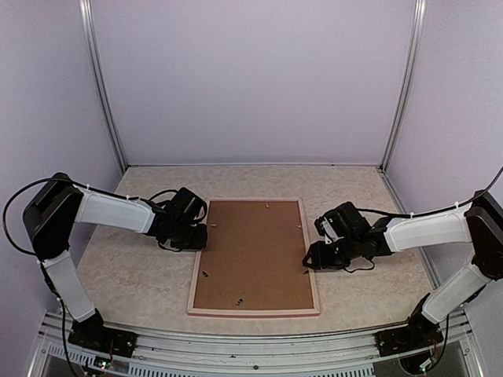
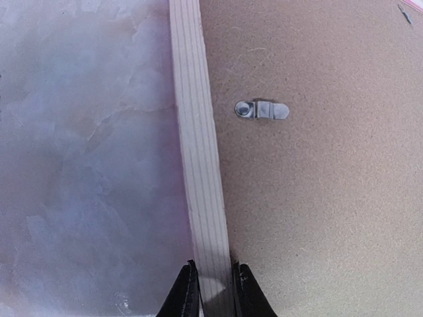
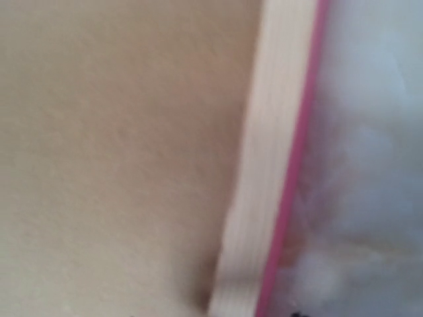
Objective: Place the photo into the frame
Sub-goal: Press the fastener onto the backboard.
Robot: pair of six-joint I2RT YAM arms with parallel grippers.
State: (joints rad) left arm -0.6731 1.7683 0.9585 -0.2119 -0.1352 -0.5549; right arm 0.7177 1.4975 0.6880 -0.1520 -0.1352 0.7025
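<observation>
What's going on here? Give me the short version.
Two robot arms are working on the frame, which lies face down on the table with the brown backing board sitting in it. The left gripper pinches the frame's left rail between its fingers. The right gripper is at the right rail, but its wrist view is blurred, so a grip there can't be confirmed. The photo is not visible. A metal turn clip lies on the board.
</observation>
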